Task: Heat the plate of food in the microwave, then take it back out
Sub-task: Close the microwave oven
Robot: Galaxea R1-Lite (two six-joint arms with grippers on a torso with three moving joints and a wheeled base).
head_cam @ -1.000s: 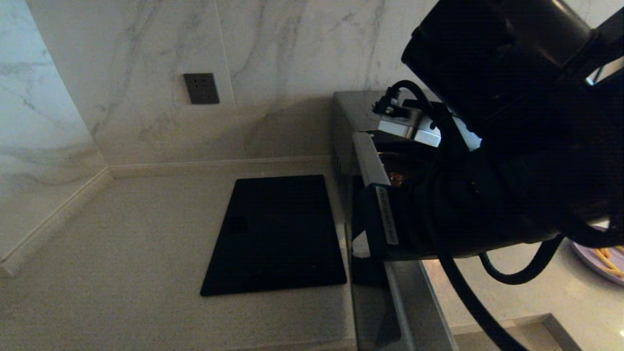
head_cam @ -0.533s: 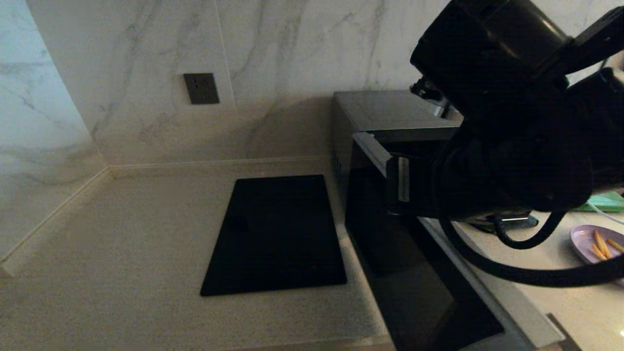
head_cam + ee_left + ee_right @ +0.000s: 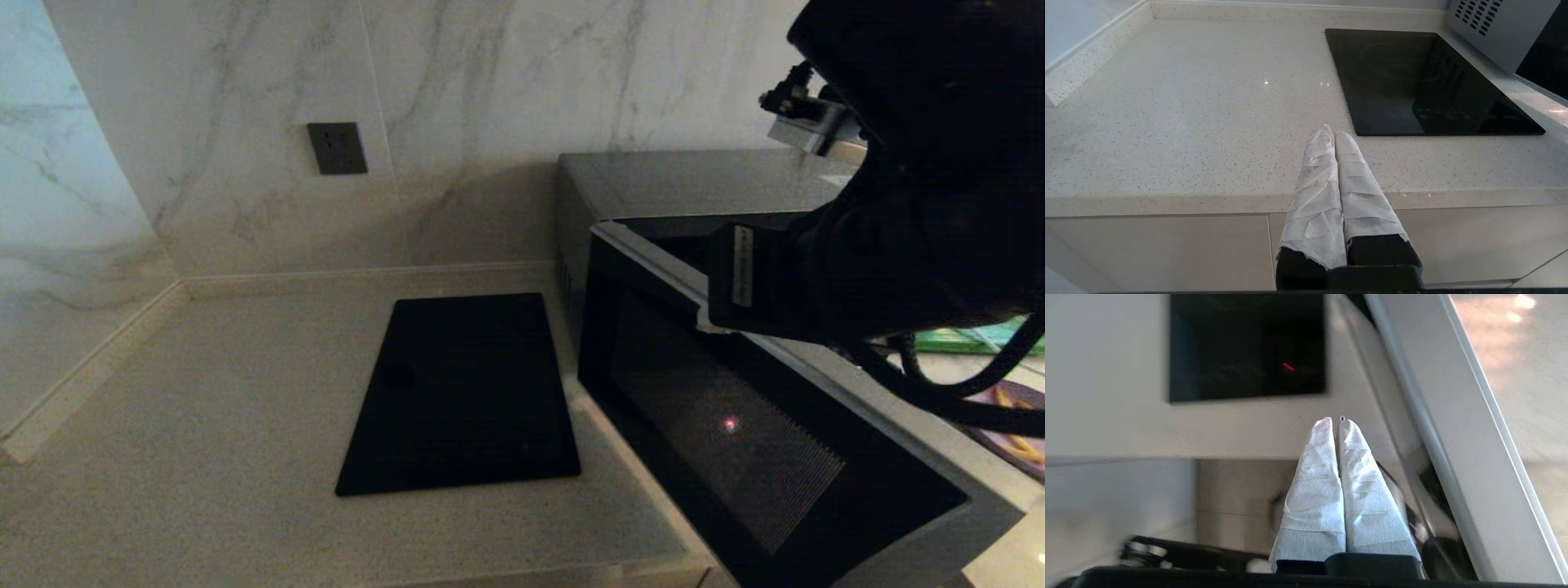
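The microwave (image 3: pixel 694 184) stands at the right of the counter, its dark glass door (image 3: pixel 735 425) swung part way across the front with a dark gap left along its top. My right arm (image 3: pixel 898 269) hangs over the door's upper edge. My right gripper (image 3: pixel 1336 420) is shut and empty, its taped fingers close beside the door's silver strip (image 3: pixel 1453 416); I cannot tell if they touch. The plate of food (image 3: pixel 1016 445), lilac with orange sticks, lies on the counter at the far right, partly behind a cable. My left gripper (image 3: pixel 1333 131) is shut and empty over the counter's front edge.
A flat black slab (image 3: pixel 461 392) lies on the counter just left of the microwave. A green board (image 3: pixel 980 339) shows behind the right arm. A marble wall with a dark socket plate (image 3: pixel 336 148) backs the counter. Pale counter (image 3: pixel 204 425) stretches to the left.
The microwave door has swung from standing edge-on, wide open, to angled across the front. My right arm has moved right and up along with it, and the plate is more covered by cable.
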